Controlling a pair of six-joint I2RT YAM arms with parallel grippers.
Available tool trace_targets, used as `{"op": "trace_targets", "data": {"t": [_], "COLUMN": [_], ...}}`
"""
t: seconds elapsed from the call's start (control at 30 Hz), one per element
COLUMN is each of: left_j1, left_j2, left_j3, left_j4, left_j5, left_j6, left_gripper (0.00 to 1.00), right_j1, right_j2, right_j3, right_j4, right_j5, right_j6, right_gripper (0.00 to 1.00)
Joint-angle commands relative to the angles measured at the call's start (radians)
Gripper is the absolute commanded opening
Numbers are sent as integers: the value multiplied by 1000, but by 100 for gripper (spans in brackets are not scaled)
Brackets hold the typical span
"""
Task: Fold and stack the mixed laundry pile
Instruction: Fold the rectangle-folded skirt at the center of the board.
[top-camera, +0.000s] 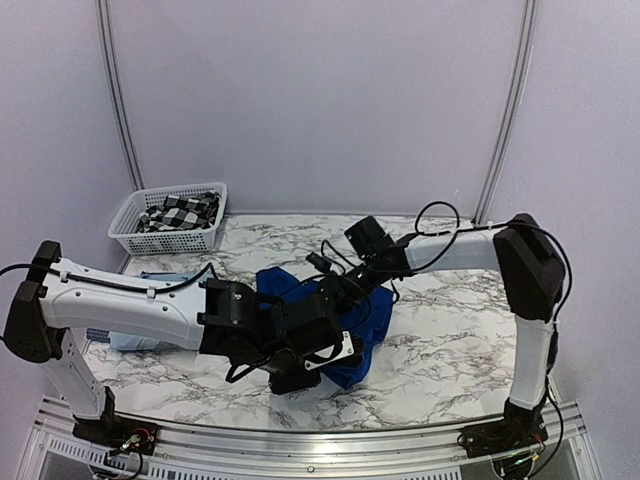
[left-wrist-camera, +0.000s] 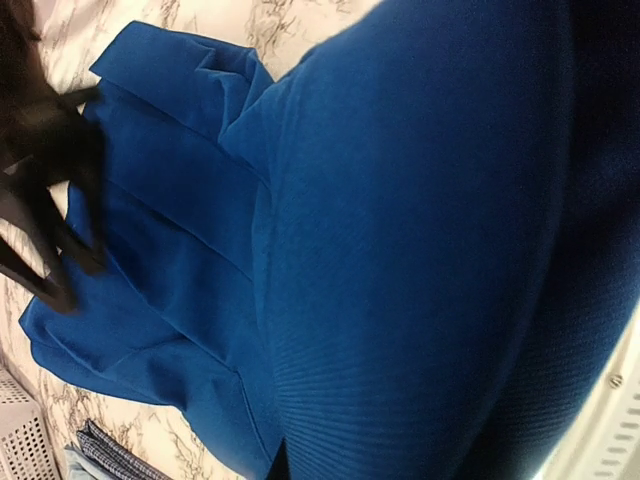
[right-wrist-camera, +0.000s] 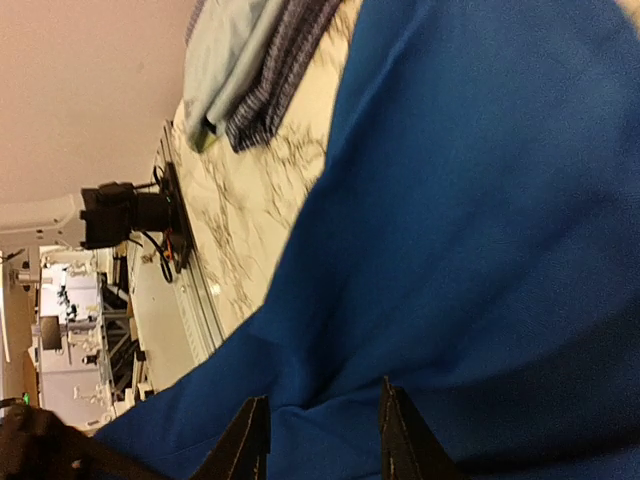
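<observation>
The royal-blue shirt (top-camera: 352, 322) lies bunched on the marble table, and it fills the left wrist view (left-wrist-camera: 400, 250) and the right wrist view (right-wrist-camera: 480, 220). My left gripper (top-camera: 310, 372) is at the shirt's near edge. Its fingers are buried under ribbed blue cloth, shut on the shirt. My right gripper (right-wrist-camera: 325, 425) hangs over the shirt's far side (top-camera: 335, 290). It stands open, its two black fingertips apart with blue cloth just beyond them. The black-and-white flannel shirt (top-camera: 180, 212) sits in the basket. The pale blue T-shirt (right-wrist-camera: 220, 60) and the small-checked navy cloth (right-wrist-camera: 285, 50) lie together at the left.
A white lattice basket (top-camera: 135, 238) stands at the back left corner. The pale T-shirt and checked cloth (top-camera: 130, 340) lie under my left forearm. A metal rail (top-camera: 300, 445) runs along the near table edge. Grey walls close in the back and both sides.
</observation>
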Motion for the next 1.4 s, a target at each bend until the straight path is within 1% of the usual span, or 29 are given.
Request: {"op": "trace_targets", "data": {"t": [0.0,0.1,0.27,0.4,0.5,0.6,0.7,0.8,0.93,1.0,1.2,1.33,1.37], "left_j1": [-5,11,50,57,58,58,71,112,176,196,254,290,301], "left_j2": [-39,-48,-42,-36,-46,-47,-38,-19,19,46,113,155,170], "left_j3": [91,154,262,290,274,259,258,281,330,351,398,421,433], "left_j4": [-189,-245,-313,-338,-339,-343,-345,-346,-349,-352,-350,-340,-332], "left_j5": [77,76,108,150,197,236,261,297,350,347,341,308,277], "left_j6": [-26,-19,21,72,95,113,141,161,195,215,278,320,328], "left_gripper": [0,0,0,1,3,4,3,4,5,6,12,16,16], "right_j1": [78,127,259,295,275,215,121,43,-18,-21,-13,0,1], "right_j2": [103,131,84,55,32,8,-14,-16,47,95,201,221,225], "right_j3": [1,-64,-188,-227,-160,-66,9,39,57,67,52,44,43], "right_j4": [29,65,146,178,64,-60,-141,-147,-186,-209,-151,-126,-122], "right_j5": [-43,-62,-111,-146,-125,-80,-49,-10,97,109,35,-30,-42], "right_j6": [-48,-54,-27,-4,-73,-142,-184,-183,-172,-176,-147,-143,-142], "right_gripper": [32,31,31,34,39,45,50,53,53,52,46,44,43]}}
